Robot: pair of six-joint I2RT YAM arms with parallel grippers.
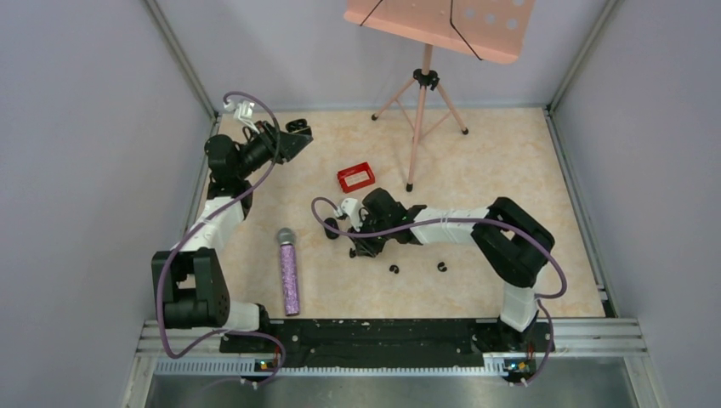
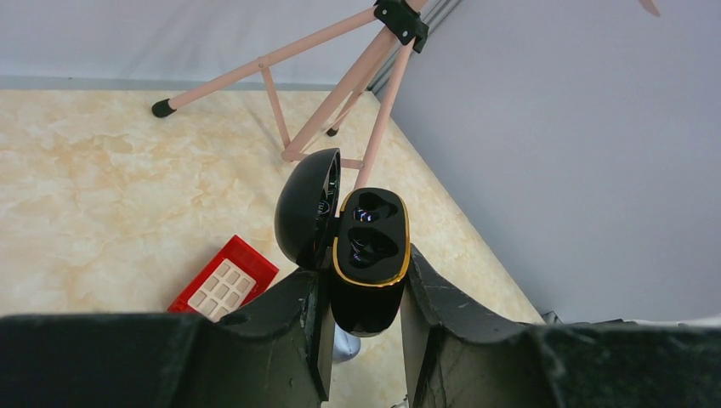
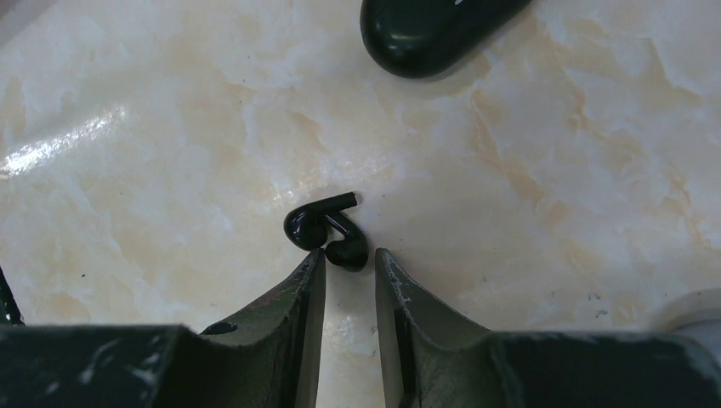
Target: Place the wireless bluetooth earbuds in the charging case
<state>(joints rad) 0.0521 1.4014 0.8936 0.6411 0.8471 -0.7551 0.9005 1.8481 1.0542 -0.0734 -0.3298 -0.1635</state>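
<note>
Earbuds (image 3: 327, 231): a black pair is lying touching at centre frame, just off the tips of the right gripper (image 3: 349, 255). Its jaws are standing slightly parted, gripping nothing. Bare table is lying open left and right of the pair. A second dark case (image 3: 429, 34) is getting cut off by the top edge. The left gripper (image 2: 366, 270) is clamping the charging case (image 2: 368, 242), lid open, wells too dark to read.

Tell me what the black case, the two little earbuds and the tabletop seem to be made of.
Charging case: likely glossy black plastic, given its sharp reflections; the gold rim looks like metallic trim or paint. Earbuds: shiny black plastic too, with small bright highlights. Tabletop: beige marble veining with a sheen; stone or printed laminate, I cannot tell.
</note>
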